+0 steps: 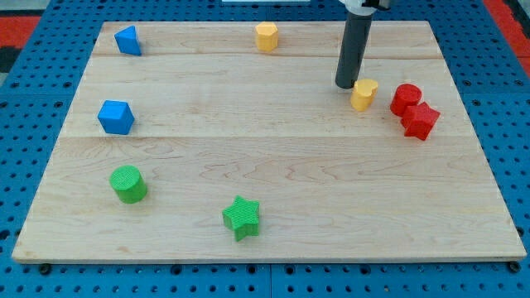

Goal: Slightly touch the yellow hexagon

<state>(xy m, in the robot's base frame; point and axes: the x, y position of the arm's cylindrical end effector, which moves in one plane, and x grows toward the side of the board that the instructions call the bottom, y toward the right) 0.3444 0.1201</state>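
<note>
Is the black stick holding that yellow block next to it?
No, nothing is held. My tip is a plain rod that only pushes. It stands right at the upper left side of a yellow block, close enough to touch it.

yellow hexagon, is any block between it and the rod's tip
Of the two yellow blocks, the hexagon is the one farther from my tip. My tip sits just to the view's left of the nearer yellow block, nothing between. No block stands on the way to the other yellow block either.
</note>
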